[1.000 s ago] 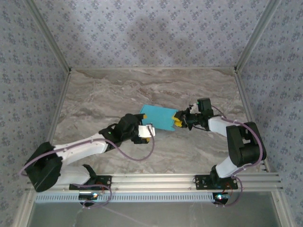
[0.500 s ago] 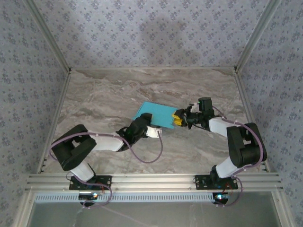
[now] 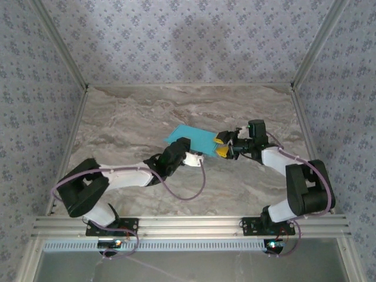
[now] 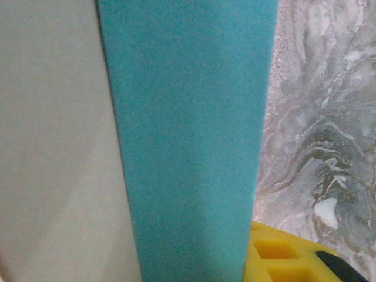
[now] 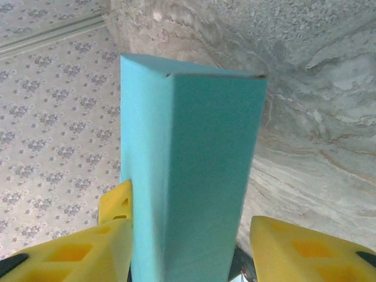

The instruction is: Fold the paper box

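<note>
right gripper [image 3: 222, 146] straddles the rt end of the paper box [image 3: 194, 136] w/ jaws parted: on its wrist cam one yellow finger [image 5: 111, 235] lies against the blue side and the other [image 5: 305, 249] stands off w/ a gap, so it's released, not clamping. left gripper [image 3: 189, 154] is at the box's near edge. its wrist cam sits so close, a yellow finger [image 4: 282, 255] beside the blue face, that i can't tell if it's clenched or slack. the box reads as a flat blue rectangle, skewed, about mid-way across the marble table [image 3: 129, 123]. a pale beige panel [image 4: 53, 135] beside the blue is prob a flap or inner face not yet tucked. judged step: late in the fold, closing up the last side. next move needs a firm hold at one end first, then a light press on the loose panel along its crease, as thin card will buckle if squeezed.
</note>
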Controlling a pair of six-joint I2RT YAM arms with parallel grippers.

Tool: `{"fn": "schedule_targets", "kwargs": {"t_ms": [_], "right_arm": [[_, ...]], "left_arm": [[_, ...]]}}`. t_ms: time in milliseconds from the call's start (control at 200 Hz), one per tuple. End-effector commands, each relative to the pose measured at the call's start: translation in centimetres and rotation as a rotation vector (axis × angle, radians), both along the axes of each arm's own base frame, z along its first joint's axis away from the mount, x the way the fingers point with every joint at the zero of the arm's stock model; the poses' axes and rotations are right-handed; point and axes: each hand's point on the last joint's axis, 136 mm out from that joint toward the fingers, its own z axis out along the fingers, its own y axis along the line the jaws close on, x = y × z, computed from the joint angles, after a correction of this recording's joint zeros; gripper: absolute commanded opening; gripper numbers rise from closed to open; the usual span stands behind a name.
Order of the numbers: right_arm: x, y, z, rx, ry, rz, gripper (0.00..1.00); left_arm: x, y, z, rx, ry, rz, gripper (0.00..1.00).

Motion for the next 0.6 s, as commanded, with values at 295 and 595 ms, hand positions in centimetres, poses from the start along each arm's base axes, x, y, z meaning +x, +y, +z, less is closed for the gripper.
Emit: {"fn": "schedule_targets", "kwargs": {"t_ms": [295,595], "right_arm": [[-4.7,-5.9,3.4,-0.246,-0.036,-0.030,0.78],[-4.9,-9.5,7.1,-0.620,-0.217,-0.027,0.69]], "left_arm": [[-6.5,2.6,2.8,0.161,0.447,0.042,0.30],[-11.5,2.7,2.4,0.311,0.851,0.105,0.34]]}}
